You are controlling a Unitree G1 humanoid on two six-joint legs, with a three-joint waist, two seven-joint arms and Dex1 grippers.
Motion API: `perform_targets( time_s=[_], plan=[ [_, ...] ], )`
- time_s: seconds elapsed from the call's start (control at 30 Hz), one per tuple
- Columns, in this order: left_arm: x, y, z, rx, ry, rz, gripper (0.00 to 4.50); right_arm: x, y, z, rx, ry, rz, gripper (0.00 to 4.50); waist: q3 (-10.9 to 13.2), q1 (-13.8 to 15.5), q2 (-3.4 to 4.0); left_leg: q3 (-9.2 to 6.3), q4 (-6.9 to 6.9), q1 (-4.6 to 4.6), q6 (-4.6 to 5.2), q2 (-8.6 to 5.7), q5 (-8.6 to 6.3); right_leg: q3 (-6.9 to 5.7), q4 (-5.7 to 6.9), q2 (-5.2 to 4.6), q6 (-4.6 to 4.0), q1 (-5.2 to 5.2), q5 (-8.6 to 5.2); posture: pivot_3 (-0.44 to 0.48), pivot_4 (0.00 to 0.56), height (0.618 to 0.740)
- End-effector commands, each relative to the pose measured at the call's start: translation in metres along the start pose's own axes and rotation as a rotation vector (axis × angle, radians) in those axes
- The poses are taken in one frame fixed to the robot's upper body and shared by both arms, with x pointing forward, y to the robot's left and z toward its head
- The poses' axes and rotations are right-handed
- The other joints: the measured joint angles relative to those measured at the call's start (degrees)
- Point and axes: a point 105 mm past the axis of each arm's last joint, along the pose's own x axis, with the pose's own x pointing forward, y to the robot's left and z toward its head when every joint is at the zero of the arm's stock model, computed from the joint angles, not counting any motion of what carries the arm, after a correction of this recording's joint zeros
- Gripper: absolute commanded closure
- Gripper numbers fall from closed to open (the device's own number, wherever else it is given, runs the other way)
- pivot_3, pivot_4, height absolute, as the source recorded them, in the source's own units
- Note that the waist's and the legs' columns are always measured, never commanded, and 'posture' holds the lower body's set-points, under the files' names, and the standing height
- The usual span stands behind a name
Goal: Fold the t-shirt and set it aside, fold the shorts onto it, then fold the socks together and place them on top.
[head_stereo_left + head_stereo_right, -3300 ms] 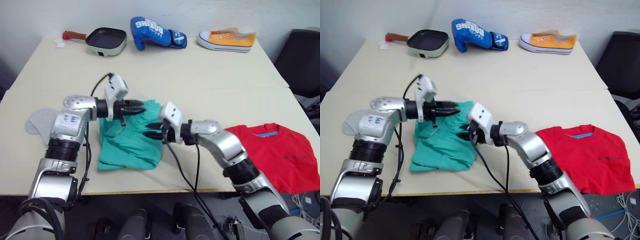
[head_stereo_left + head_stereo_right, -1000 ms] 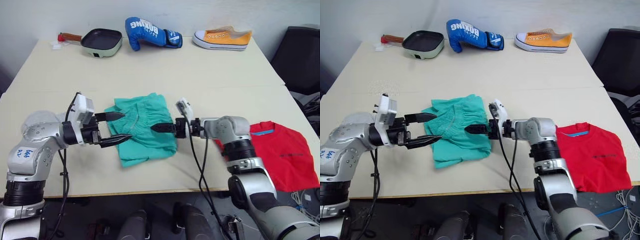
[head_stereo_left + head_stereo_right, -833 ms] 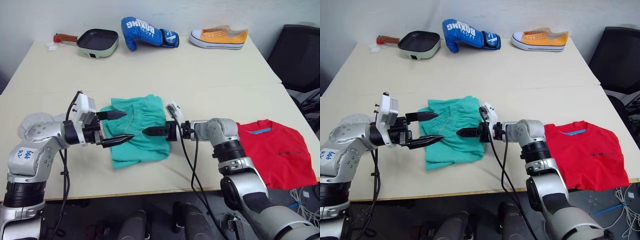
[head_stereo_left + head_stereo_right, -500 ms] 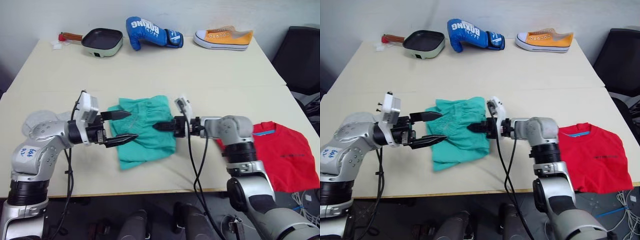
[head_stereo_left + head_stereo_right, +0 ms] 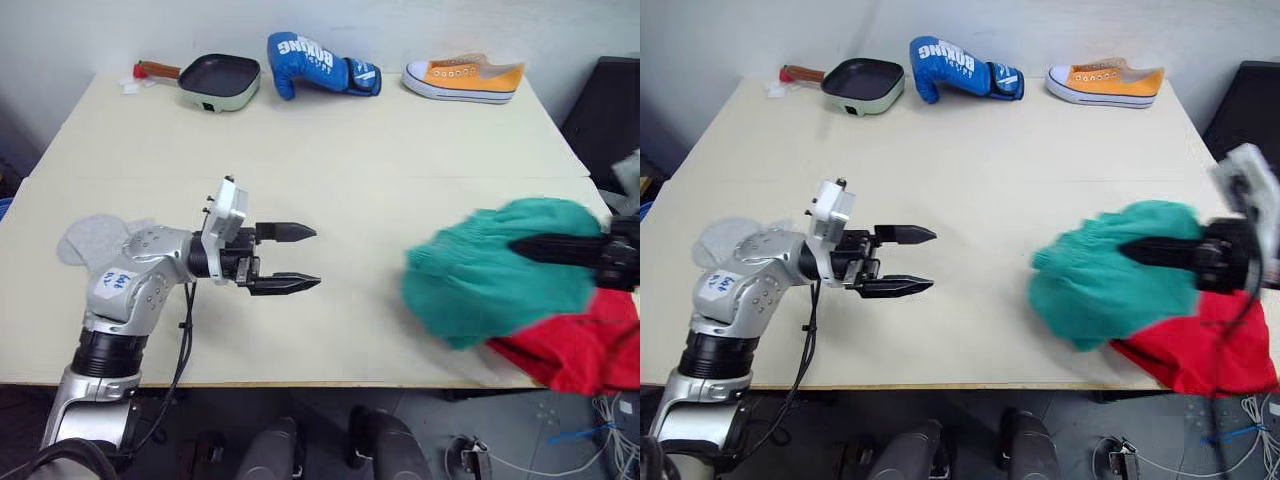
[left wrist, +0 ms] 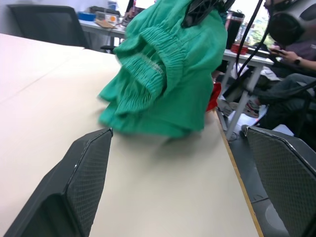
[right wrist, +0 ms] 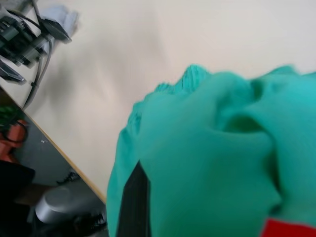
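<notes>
Fingers of the right gripper (image 5: 530,246) clench the shorts (image 5: 490,275) above the t-shirt (image 5: 575,345). The left gripper (image 5: 300,257) reaches forward, jaws spread and empty. "BOXING" marks the blue glove (image 5: 322,73)

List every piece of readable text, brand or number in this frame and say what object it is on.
"BOXING", white letters on the blue boxing glove at the far edge of the table; partly blurred, so this reading is probable.
Blue handwriting on a white sticker on the left arm: too small to read.
The orange sneaker, frying pan, shorts, t-shirt and socks show no legible text.
</notes>
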Motion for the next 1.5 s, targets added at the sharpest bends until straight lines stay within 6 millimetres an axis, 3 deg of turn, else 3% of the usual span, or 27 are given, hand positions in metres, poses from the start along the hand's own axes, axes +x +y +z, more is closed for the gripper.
perform_targets(
  time_s=[0.03, 0.13, 0.27, 0.5, 0.73, 0.9, 1.0, 1.17, 1.23, 1.37, 1.5],
  plan=[
    [0.003, 0.001, 0.004, 0.048, 0.006, -0.029, 0.00, -0.018, -0.033, -0.026, -0.005, 0.030, -0.152, 4.46, -0.01, 0.02, -0.09, 0.01, -0.05, 0.12, 0.04, 0.00, 0.02, 0.03, -0.20, 0.00, 0.04, 0.06, 0.02, 0.000, 0.150, 0.740],
    [0.006, 0.005, 0.006, 0.064, 0.010, -0.040, 0.00, -0.023, -0.062, -0.060, 0.065, 0.061, -0.252, 4.46, -0.01, 0.21, -0.08, 0.06, -0.17, 0.16, 0.12, -0.06, 0.06, 0.21, -0.37, -0.02, 0.25, 0.10, 0.15, 0.000, 0.150, 0.740],
    [0.006, 0.010, 0.006, 0.092, 0.032, -0.039, 0.00, -0.025, -0.091, -0.075, 0.171, -0.023, -0.349, 4.46, 0.00, 0.04, -0.07, 0.09, -0.17, 0.18, 0.08, -0.09, 0.09, 0.33, -0.36, -0.02, 0.29, 0.01, 0.21, 0.000, 0.150, 0.740],
    [0.003, 0.010, 0.005, 0.107, 0.048, -0.037, 0.00, -0.035, -0.100, -0.066, 0.248, -0.147, -0.371, 4.46, 0.01, 0.14, 0.02, 0.09, -0.21, 0.17, 0.07, -0.11, 0.15, 0.31, -0.36, -0.01, 0.24, 0.00, 0.19, 0.000, 0.150, 0.740],
    [0.008, 0.003, 0.008, 0.100, 0.041, -0.065, 0.00, -0.049, -0.106, -0.075, 0.098, 0.043, -0.389, 4.46, 0.03, 1.27, 0.06, 0.09, -0.21, 0.17, 0.08, -0.12, 0.15, 0.31, -0.39, -0.01, 0.24, 0.00, 0.19, 0.000, 0.150, 0.740],
    [0.012, -0.001, 0.011, 0.102, 0.037, -0.081, 0.00, -0.059, -0.121, -0.078, 0.050, 0.088, -0.421, 4.46, 0.03, 1.38, 0.06, 0.10, -0.20, 0.18, 0.08, -0.15, 0.16, 0.34, -0.39, -0.02, 0.26, 0.02, 0.20, 0.000, 0.150, 0.740],
    [0.014, -0.002, 0.011, 0.102, 0.037, -0.083, 0.00, -0.041, -0.115, -0.088, 0.057, 0.101, -0.355, 3.84, 0.03, 1.34, 0.07, 0.09, -0.20, 0.19, 0.07, -0.13, 0.16, 0.33, -0.38, -0.01, 0.26, 0.01, 0.20, 0.000, 0.150, 0.740],
    [0.016, -0.006, 0.012, 0.096, 0.033, -0.098, 0.00, -0.034, -0.110, -0.090, 0.012, 0.056, -0.371, 2.05, 0.03, 1.37, 0.09, 0.09, -0.20, 0.19, 0.03, -0.13, 0.19, 0.33, -0.35, -0.01, 0.26, 0.01, 0.20, 0.000, 0.150, 0.740],
    [0.016, -0.008, 0.012, 0.092, 0.034, -0.107, 0.00, -0.046, -0.112, -0.087, -0.022, 0.038, -0.425, 1.36, 0.02, 1.43, 0.10, 0.09, -0.20, 0.19, 0.03, -0.13, 0.19, 0.35, -0.36, -0.01, 0.26, 0.01, 0.20, 0.000, 0.150, 0.740],
    [0.013, -0.011, 0.013, 0.078, 0.034, -0.108, 0.00, -0.091, -0.109, -0.065, -0.143, -0.060, -0.583, 0.01, 0.03, 1.76, 0.24, 0.09, -0.20, 0.18, 0.03, -0.14, 0.18, 0.34, -0.38, 0.00, 0.26, 0.01, 0.20, 0.000, 0.150, 0.740],
    [0.007, -0.012, 0.010, 0.069, 0.048, -0.081, 0.00, -0.109, -0.093, -0.030, -0.260, -0.193, -0.627, 0.01, 0.03, 1.40, 0.24, 0.09, -0.20, 0.22, 0.02, -0.13, 0.18, 0.37, -0.37, 0.00, 0.26, 0.04, 0.20, 0.000, 0.150, 0.740]
  ],
)
